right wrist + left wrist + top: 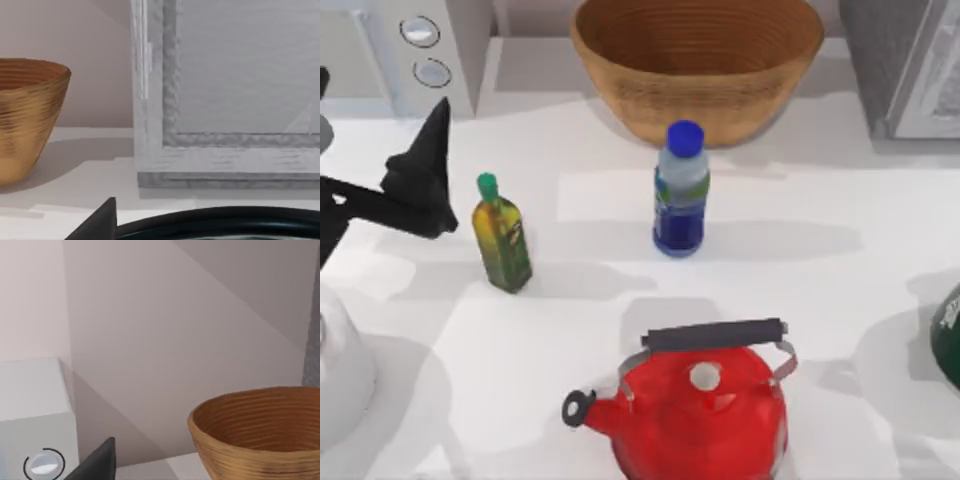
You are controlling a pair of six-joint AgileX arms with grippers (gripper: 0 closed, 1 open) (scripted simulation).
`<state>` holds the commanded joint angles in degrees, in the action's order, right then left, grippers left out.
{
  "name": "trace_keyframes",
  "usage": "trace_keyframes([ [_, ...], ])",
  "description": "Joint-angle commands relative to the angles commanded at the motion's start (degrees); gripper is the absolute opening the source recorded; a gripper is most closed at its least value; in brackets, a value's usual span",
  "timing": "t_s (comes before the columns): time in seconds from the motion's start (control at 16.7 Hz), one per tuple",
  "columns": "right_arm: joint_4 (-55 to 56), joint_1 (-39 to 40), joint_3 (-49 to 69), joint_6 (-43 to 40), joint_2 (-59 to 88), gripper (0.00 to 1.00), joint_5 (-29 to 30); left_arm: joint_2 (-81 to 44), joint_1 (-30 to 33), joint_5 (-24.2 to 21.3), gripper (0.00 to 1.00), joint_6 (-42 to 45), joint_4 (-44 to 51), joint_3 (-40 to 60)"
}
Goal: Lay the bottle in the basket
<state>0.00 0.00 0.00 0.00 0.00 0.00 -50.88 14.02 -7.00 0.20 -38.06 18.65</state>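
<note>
Bottle stands upright mid-table, just near of the basket at the far edge, so it's untouched. My left gripper hovers far left beyond the olive-oil bottle; can't tell its grip state.

Blue-capped bottle, tan ribbed basket, red kettle

A white bench runs across the scene, crossed by soft grey shadows. At its far left stands a pale appliance with two round dials, and at its far right a grey framed cabinet with a textured panel. Behind them rises a plain pinkish-beige wall, marked by slanting bands of shade.
</note>
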Motion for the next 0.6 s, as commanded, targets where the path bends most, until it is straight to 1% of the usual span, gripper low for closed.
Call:
trace_keyframes([
  [0.6,0.00,0.00,0.00,0.00,0.00,1.00,0.00,-54.35,13.07,-7.50,1.00,0.20,-38.35,15.00],
])
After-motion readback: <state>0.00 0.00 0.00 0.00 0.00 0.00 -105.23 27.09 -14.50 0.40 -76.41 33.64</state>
